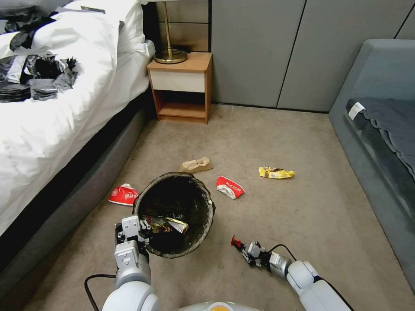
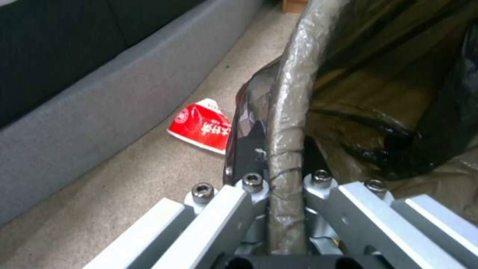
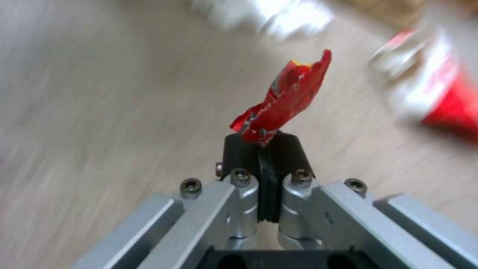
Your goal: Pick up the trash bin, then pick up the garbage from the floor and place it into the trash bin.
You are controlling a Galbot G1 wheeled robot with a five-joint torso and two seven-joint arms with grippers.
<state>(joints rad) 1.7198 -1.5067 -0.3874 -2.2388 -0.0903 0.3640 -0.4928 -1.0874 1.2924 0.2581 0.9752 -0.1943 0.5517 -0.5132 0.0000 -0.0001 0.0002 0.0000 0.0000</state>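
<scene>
**Red scrap held low, right of the bin's mouth**

At the far left stands the bed (image 1: 65, 129), with one red-and-white wrapper (image 1: 124, 194) on the carpet (image 1: 302, 207) just beside its base. Next to that wrapper, toward the robot, the left gripper (image 1: 142, 235) holds the trash bin (image 1: 175, 214). Its fingers are pressed together on the near-left part of the bag-covered rim, one finger outside the wall and one inside, as the left wrist view shows (image 2: 286, 175). The bin tilts its open mouth toward the head camera, and a shiny yellow-and-dark wrapper (image 1: 166, 224) already lies inside against the dark bag.

Beyond the bin lies a tan paper bag (image 1: 196, 164). Right of the rim lies a second red-and-white wrapper (image 1: 229, 187), and farther right a yellow snack wrapper (image 1: 276, 172), all three flat on the carpet and well apart from both grippers.

Right of the bin and nearer the robot, the right gripper (image 1: 242, 247) pinches a small red scrap (image 3: 283, 99) at its tip. The fingers are pressed nearly shut, and the scrap stands out past them along the gripper's own line. In the head view that line points up and to the left, roughly toward the bin's near-right rim.

By my reading, the bin's mouth lies to the left of the held scrap and a little beyond it, with bare carpet between. The right arm is the one carrying, so the drop depends on bringing its tip leftward and over the rim, while the left arm keeps the mouth turned toward it.
</scene>
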